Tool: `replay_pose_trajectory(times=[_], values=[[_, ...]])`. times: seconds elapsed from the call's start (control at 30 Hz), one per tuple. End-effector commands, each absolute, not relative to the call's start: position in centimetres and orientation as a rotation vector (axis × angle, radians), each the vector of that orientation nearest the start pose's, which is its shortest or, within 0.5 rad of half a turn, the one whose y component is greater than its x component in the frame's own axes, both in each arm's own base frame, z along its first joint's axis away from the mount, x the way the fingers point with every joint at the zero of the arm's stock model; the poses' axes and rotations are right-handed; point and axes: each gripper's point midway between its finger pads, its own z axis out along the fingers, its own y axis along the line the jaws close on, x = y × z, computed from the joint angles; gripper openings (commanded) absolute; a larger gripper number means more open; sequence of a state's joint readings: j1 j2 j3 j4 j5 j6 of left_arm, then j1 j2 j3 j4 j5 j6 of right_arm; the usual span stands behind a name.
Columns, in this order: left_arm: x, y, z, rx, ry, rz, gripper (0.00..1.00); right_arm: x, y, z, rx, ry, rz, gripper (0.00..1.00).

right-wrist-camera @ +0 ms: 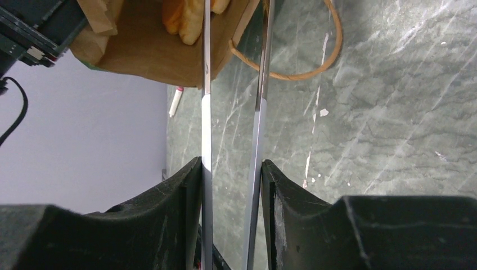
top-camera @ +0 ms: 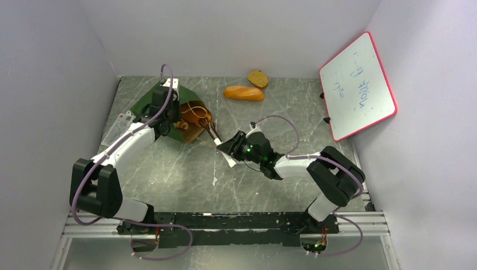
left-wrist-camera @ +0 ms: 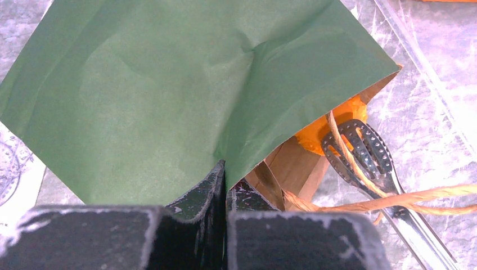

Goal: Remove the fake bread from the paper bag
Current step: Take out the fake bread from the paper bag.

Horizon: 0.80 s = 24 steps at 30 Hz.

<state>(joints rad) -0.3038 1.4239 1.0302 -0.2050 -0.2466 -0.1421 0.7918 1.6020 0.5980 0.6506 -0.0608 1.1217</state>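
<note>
The dark green paper bag (top-camera: 145,101) lies on its side, with small orange toy breads (right-wrist-camera: 185,17) inside its mouth and long silver metal tweezers (top-camera: 211,128) reaching in from its right. Farther right and back lie an orange oblong toy loaf (top-camera: 243,93) and, just behind it, a brown speckled oval slice (top-camera: 258,78). A red-framed whiteboard (top-camera: 357,87) leans far to the bag's right.

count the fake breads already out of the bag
2: the oblong loaf and the speckled slice just beyond it, near the back wall. More may be hidden in the paper bag.
</note>
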Motion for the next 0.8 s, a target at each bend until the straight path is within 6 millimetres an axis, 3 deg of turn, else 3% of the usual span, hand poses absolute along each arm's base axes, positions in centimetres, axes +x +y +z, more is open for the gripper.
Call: replay_pose_trajectory(times=[0.0,0.17,0.6,0.7,0.77], values=[[40.7,-9.6,18.5,0.041,2.068,-0.055,0.07,27.8,35.0,12.0,0.307,2.064,1.372,0.42],[40.5,-9.8,18.2,0.055,2.073,-0.063,0.07,28.1,35.5,12.6,0.277,2.056,1.376,0.42],[39.9,-10.6,17.8,0.093,2.075,-0.071,0.07,30.3,36.8,11.5,0.273,2.063,1.366,0.4],[39.9,-10.6,17.8,0.09,2.069,-0.069,0.07,30.8,36.7,11.3,0.268,2.062,1.35,0.3],[39.9,-10.5,17.6,0.088,2.072,-0.067,0.07,30.9,36.7,11.2,0.256,2.062,1.341,0.15]])
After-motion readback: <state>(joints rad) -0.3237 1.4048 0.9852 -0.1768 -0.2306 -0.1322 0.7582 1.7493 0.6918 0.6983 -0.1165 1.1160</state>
